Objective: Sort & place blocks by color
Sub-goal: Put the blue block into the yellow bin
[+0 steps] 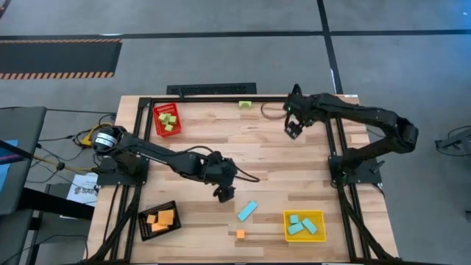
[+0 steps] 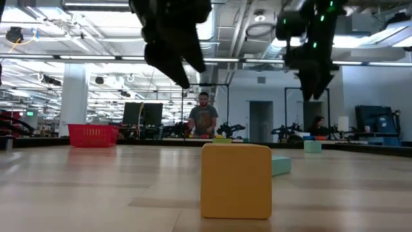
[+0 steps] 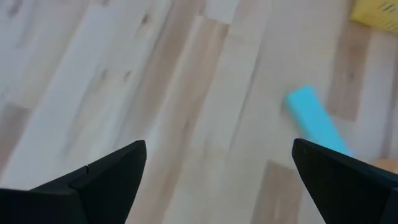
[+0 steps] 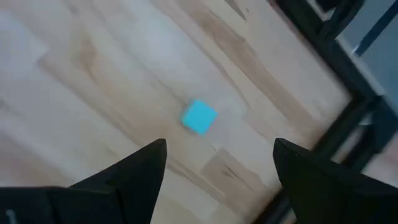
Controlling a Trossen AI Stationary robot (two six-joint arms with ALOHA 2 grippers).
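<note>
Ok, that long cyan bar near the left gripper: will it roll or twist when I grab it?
The cyan bar lies flat on the table, flat-faced, so it probably won't roll. It looks rigid, likely light. Being long, it may swivel if the open left gripper pinches near one end; a grip across its middle seems safer.

A small cyan block (image 4: 199, 117) lies alone on a light wooden table (image 4: 93, 74), seen from above. The right gripper (image 4: 219, 163) hangs over it, its two dark fingers (image 4: 134, 168) spread wide and empty. A black metal frame (image 4: 336, 74) runs along the table's edge nearby.
</note>
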